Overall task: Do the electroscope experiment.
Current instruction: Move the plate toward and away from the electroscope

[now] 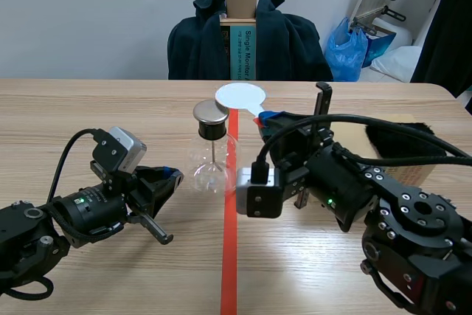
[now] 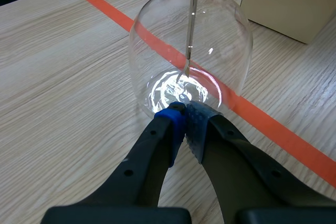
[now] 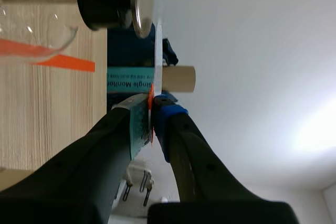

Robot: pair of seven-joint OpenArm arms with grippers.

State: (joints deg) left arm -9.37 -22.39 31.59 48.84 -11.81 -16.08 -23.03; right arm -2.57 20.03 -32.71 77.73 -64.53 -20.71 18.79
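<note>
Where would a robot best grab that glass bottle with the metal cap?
Probably the black stopper at the neck, under the metal cap, coming in level from the side of the left gripper. The flask stands upright; its belly is wide, round, smooth glass, while the neck is narrow. The right gripper holds a white disc on the other side.

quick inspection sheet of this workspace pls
surface: wooden table, orange-red tape line down the middle
job's things: glass electroscope upright by the tape; white disc close to its metal cap
clutter: cardboard box with black fur on top
hands: left hand shut on nothing, at the electroscope's base; right hand shut on the white disc
cables: black cables looped over both arms
surroundings: dark jacket and blue bag behind the table
</note>
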